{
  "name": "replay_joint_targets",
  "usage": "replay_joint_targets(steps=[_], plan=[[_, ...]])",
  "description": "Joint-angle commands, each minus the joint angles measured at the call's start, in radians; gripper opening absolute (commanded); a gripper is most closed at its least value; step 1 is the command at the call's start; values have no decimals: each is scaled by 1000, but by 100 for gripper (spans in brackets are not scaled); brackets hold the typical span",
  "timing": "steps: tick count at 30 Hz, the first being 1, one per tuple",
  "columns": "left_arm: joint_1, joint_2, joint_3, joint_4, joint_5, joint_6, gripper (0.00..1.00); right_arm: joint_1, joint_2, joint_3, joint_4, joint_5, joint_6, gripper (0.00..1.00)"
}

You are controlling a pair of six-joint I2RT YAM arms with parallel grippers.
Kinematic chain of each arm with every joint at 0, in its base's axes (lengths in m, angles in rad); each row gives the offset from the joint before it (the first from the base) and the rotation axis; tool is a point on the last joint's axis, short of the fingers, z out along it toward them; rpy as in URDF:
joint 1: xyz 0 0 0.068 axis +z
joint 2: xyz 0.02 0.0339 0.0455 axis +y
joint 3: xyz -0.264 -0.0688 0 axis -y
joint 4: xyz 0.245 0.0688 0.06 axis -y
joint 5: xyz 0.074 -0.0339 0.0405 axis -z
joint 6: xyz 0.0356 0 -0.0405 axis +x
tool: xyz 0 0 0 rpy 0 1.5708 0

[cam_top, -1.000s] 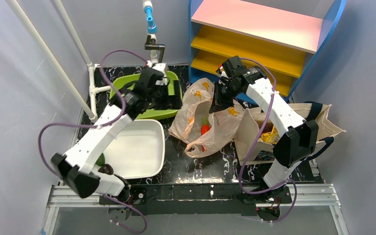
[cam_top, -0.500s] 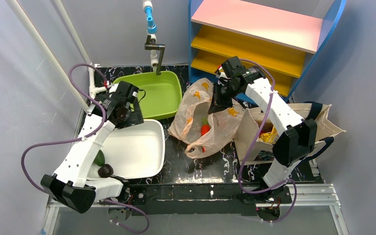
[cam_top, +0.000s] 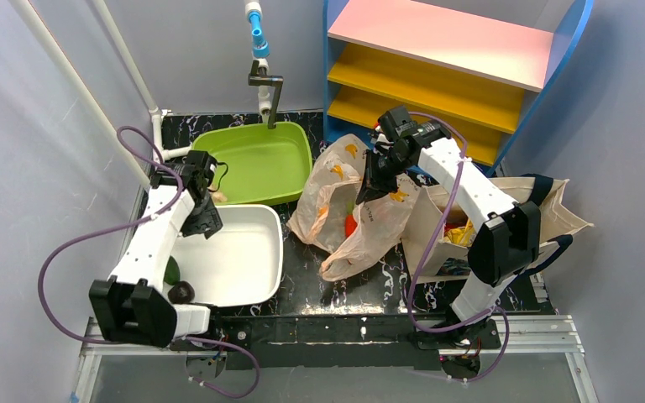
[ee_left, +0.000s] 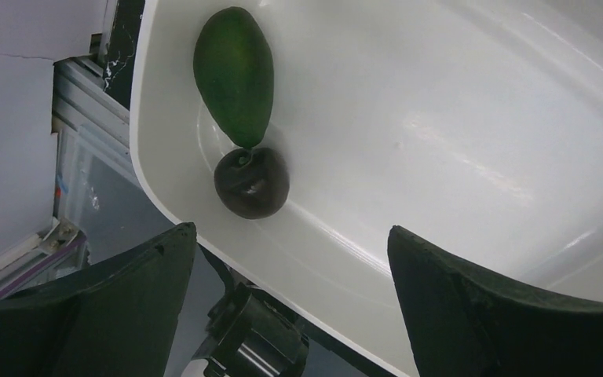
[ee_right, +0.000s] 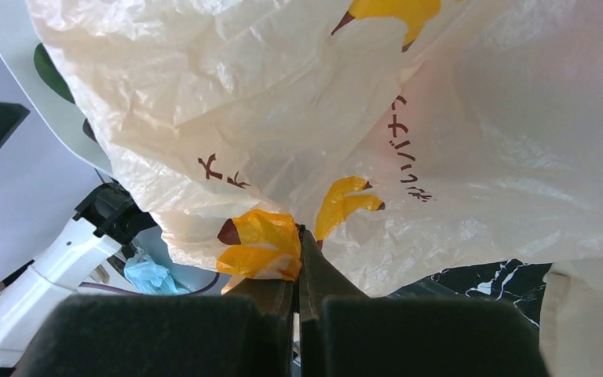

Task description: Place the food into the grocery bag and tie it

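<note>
The grocery bag lies crumpled at mid-table, and a red-orange food item shows through its mouth. My right gripper is shut on the bag's upper edge, pinching the thin plastic. A dark green fruit and a dark brown ball touch each other in the near-left corner of the white tub. My left gripper hangs open and empty over the tub, short of the ball.
A green tub sits behind the white one, under a faucet. A cream canvas tote with a yellow packet inside stands right of the bag. A blue shelf unit fills the back right.
My left arm has swung from beside the bag, over the green tub, nearer and left to the white tub. The right gripper keeps its pinch; the bag has shifted slightly.
</note>
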Motion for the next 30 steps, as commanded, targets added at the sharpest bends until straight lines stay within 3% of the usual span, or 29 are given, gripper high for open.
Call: replay_joint_targets(steps=[1, 5, 11, 27, 30], plan=[[92, 96, -54, 24, -59, 47, 90, 8, -39, -22, 23, -18, 31, 1], [208, 143, -107, 103, -64, 84, 90, 11, -33, -38, 26, -27, 42, 1], [294, 165, -182, 250, -103, 188, 89, 14, -26, -35, 22, -26, 51, 1], [353, 348, -212, 349, -101, 388, 88, 38, 13, 24, -26, -14, 37, 1], [380, 393, -209, 342, -92, 394, 81, 38, 17, 36, -29, -15, 36, 1]])
